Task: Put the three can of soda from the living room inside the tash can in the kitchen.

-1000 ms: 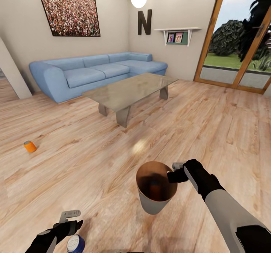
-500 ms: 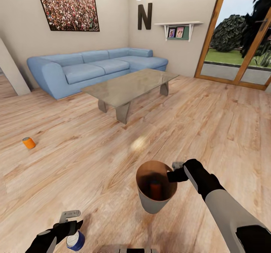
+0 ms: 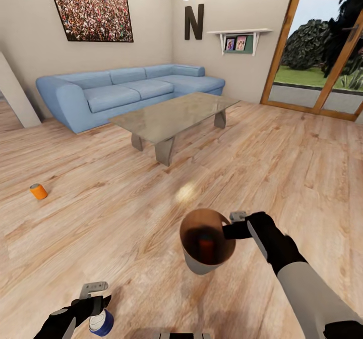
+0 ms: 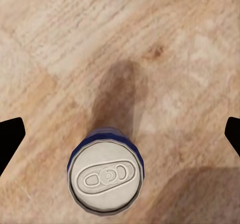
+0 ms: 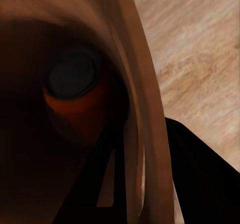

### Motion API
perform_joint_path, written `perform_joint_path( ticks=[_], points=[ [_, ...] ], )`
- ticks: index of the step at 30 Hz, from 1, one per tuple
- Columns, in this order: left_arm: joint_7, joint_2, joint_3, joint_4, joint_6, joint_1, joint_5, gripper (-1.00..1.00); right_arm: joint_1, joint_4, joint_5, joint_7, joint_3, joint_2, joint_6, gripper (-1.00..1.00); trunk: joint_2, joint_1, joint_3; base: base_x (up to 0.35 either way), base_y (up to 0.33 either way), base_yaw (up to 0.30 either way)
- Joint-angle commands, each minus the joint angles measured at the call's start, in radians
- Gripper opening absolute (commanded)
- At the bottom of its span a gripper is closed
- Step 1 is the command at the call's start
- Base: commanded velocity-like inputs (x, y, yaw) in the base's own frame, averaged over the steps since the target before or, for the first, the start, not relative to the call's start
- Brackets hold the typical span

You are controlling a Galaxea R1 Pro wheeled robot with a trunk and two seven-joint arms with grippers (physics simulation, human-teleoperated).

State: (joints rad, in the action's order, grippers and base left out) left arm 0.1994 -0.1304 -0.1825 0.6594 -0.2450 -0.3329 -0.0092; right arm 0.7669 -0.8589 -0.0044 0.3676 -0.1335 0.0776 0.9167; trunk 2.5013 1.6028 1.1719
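right gripper (image 3: 233,226) grips the trash can (image 3: 204,263) rim, left gripper (image 3: 95,298) open over blue can (image 3: 101,323), sofa (image 3: 126,91) beyond.

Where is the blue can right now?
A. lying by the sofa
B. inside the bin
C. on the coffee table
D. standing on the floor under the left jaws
D: the blue can stands upright on the wood floor beneath the open left gripper.
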Motion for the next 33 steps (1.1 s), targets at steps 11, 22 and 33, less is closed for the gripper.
perform_joint_path(
  ticks=[11,22,33],
  points=[
    [0.001,0.0,0.0,-0.029,-0.026,-0.001,0.0,1.0,-0.045,-0.11,-0.018,0.0,0.006,0.006,0.033,-1.0,0.0,0.0,0.0,0.0,0.0,0.0],
    [0.002,0.0,0.001,-0.031,-0.087,-0.002,0.0,1.0,-0.046,-0.134,-0.019,0.002,0.051,0.015,0.042,-1.0,0.0,0.0,0.0,0.0,0.0,0.0],
    [0.0,0.0,0.002,-0.023,-0.09,0.0,0.003,1.0,-0.047,-0.153,-0.02,0.004,0.116,0.015,0.042,-1.0,0.0,0.0,0.0,0.0,0.0,0.0]
  ],
)
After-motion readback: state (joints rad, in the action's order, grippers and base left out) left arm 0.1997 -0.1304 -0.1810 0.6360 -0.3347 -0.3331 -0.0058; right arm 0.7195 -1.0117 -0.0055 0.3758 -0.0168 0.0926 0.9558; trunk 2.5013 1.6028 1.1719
